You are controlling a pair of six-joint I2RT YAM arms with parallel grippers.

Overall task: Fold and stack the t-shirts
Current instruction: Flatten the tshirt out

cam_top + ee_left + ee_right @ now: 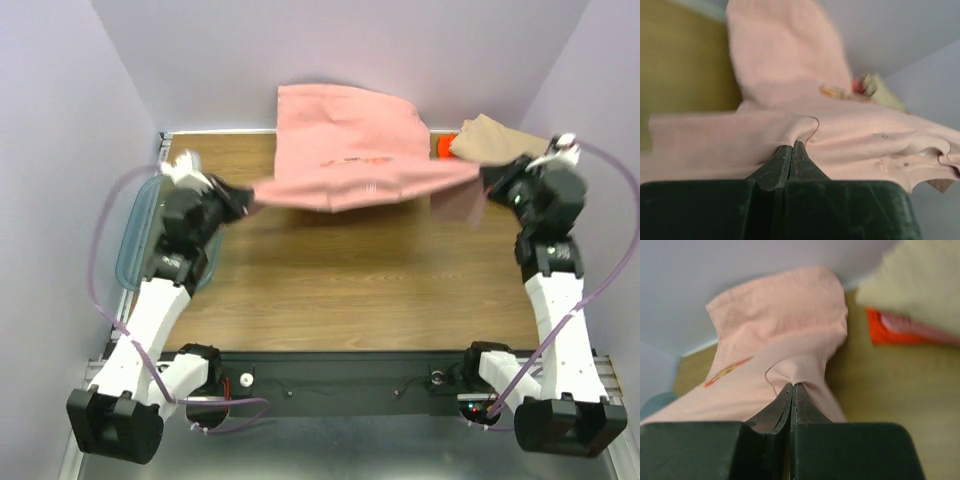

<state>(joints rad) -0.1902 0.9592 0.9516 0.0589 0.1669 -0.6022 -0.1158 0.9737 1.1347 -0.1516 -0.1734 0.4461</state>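
Left gripper (pixel 245 197): you have it pinched on the pink t-shirt (pixel 345 150), at the shirt's left edge.
Right gripper (pixel 483 175): pinched on the shirt's right edge, likely stretching it for folding.

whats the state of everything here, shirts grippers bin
dusty-pink cotton t-shirt: held stretched between both grippers, not yet folded
left gripper: shut on the shirt's edge
right gripper: shut on the shirt's edge
tan folded t-shirt: folded, topping the far-right stack
orange folded t-shirt: folded, lower in that stack
clear teal plastic bin: upright, contents hidden
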